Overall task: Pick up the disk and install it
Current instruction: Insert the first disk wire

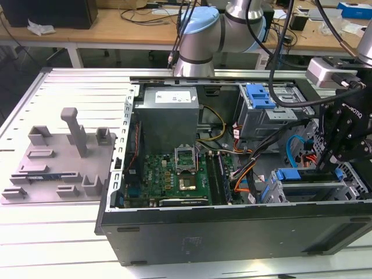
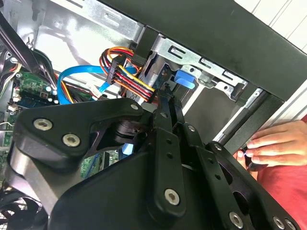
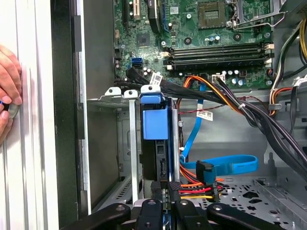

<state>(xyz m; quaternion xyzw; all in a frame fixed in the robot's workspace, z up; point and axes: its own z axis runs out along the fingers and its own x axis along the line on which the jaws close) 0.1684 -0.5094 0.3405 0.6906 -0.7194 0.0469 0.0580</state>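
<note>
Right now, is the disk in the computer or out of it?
In. The disk stands on edge inside the metal cage, beside the motherboard, with the gripper at its end.

The disk [image 3: 154, 120] is a flat rectangular hard drive framed by a bright-blue plastic carrier bracket. It stands on edge in a slot of the silver metal drive cage, between the cage's upright walls. Only its narrow side faces up, blue at one end and dark below. In the exterior view the disk [image 1: 288, 174] sits low, near the case's front wall.
</note>
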